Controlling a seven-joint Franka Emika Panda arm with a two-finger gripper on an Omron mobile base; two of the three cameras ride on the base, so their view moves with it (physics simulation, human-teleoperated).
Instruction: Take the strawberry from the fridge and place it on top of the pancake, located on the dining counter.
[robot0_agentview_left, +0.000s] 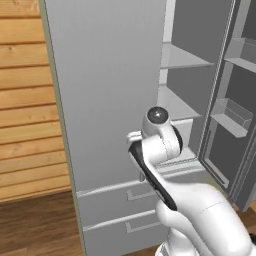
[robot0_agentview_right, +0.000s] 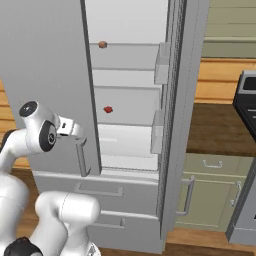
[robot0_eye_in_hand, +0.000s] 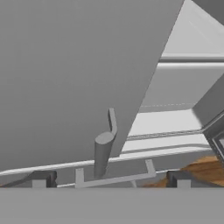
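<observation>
strawberry — on fridge shelf

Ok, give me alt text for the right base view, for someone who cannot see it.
The fridge has its right door swung open, showing pale shelves with the small red strawberry on the middle one and a brown round item on the shelf above. The white arm's gripper hangs empty by the closed left door's handle.

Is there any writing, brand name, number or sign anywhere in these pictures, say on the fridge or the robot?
None: no text can be read.
The fridge doors, shelves and drawers are plain grey.
The robot arm is white and dark, with no label.
The green cabinet beside the fridge carries no marks either.
</observation>
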